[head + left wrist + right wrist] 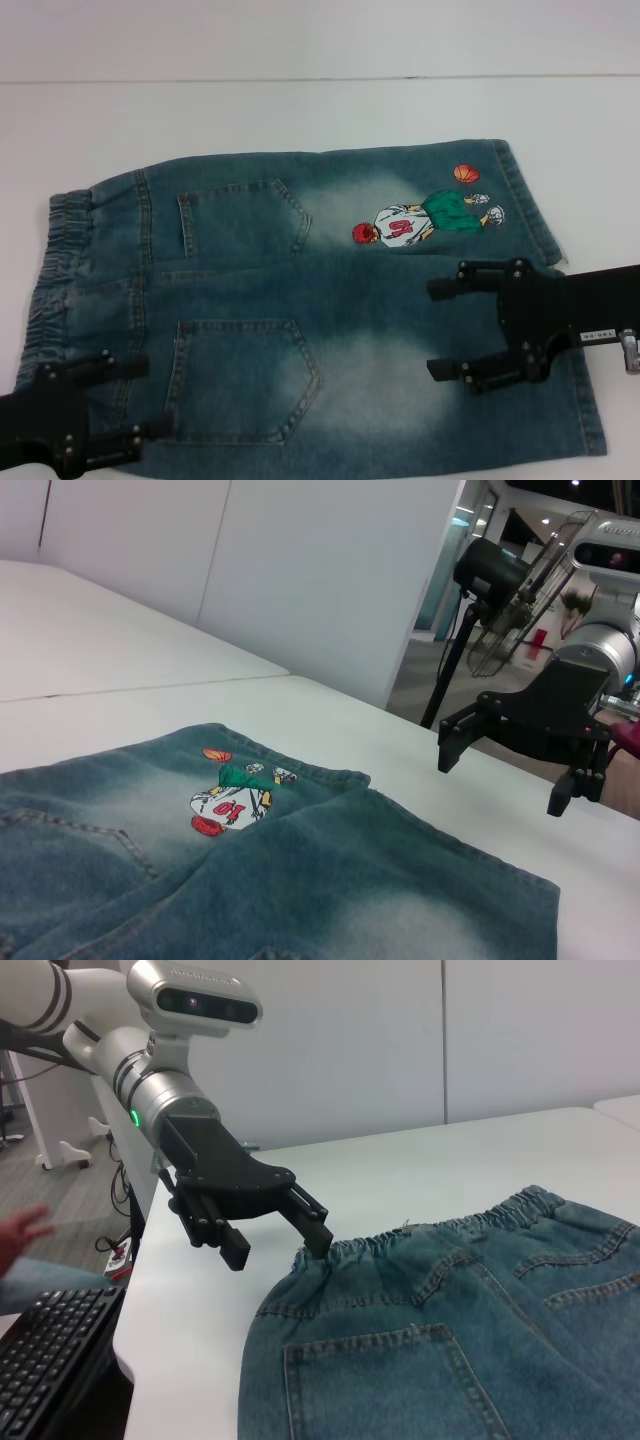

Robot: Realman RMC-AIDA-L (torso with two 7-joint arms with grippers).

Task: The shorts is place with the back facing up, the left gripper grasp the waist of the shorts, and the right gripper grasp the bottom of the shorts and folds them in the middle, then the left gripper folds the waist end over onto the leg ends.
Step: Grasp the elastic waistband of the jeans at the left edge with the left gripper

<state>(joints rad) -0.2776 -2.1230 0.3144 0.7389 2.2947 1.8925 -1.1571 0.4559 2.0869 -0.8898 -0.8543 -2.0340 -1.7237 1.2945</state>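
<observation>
The denim shorts [300, 300] lie flat on the white table, back pockets up, elastic waist [55, 260] on the left and leg hems on the right. A cartoon basketball player print [420, 220] marks the far leg. My left gripper [135, 398] is open at the near corner of the waist, over the denim. In the right wrist view the left gripper [280, 1252] has one fingertip at the edge of the waistband [450, 1230]. My right gripper [437, 330] is open above the near leg, close to the hem. The left wrist view shows the right gripper [500, 780] beyond the shorts [300, 880], holding nothing.
The white table [300, 110] extends bare behind the shorts. A keyboard [50, 1350] sits below the table's edge on the left side, and a person's hand [25, 1230] shows there. A standing fan [520, 610] is off the table beyond the right arm.
</observation>
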